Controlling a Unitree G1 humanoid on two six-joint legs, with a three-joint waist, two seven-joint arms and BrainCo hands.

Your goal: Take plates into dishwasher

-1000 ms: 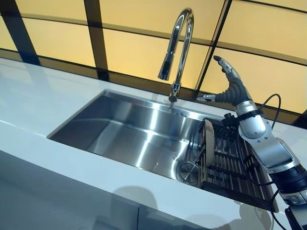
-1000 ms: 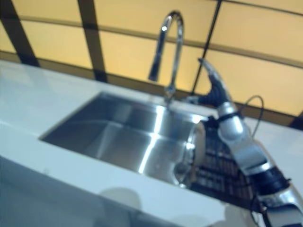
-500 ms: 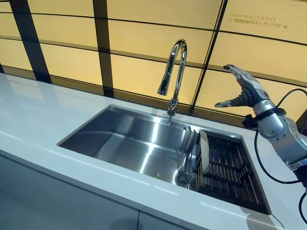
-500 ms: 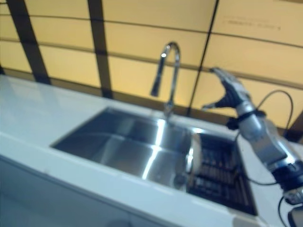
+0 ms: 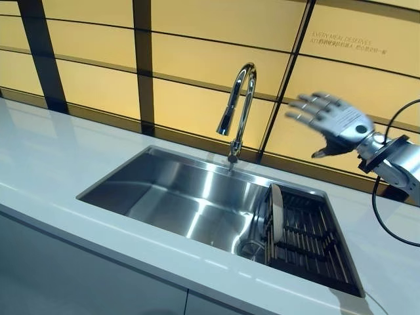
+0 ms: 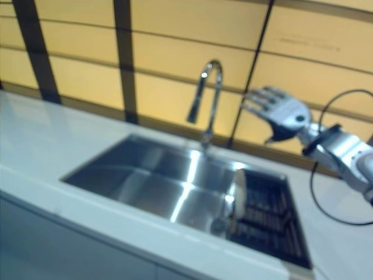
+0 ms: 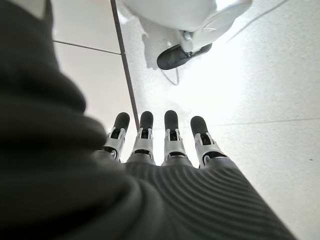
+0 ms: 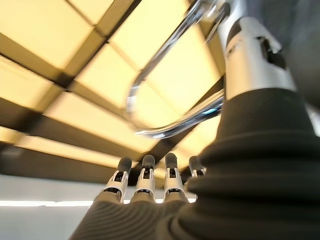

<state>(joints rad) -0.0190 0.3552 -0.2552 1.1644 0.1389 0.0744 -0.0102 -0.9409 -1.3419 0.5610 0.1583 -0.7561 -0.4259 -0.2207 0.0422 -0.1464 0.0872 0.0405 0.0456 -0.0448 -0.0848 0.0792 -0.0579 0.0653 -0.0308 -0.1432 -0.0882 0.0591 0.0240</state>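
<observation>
A white plate [image 5: 276, 212] stands on edge at the left end of a dark dish rack [image 5: 314, 244] in the right part of the steel sink [image 5: 177, 193]. My right hand [image 5: 333, 120] is open and empty, raised in the air above the rack and to the right of the tap [image 5: 237, 105], fingers spread toward the tap. Its wrist view shows straight fingers [image 8: 146, 180] with the tap [image 8: 165, 85] past them. My left hand [image 7: 165, 145] shows only in its own wrist view, open and empty, pointing down at the floor.
A white countertop [image 5: 59, 164] surrounds the sink. A yellow panelled wall [image 5: 184, 59] with dark strips rises behind it. The sink's drain [image 5: 252, 248] lies beside the rack. Grey cabinet fronts [image 5: 79, 282] run below the counter edge.
My right hand has shifted a little in the air above the rack and turned, its fingers now spread toward the tap. The camera has tilted up, showing more of the wall.
</observation>
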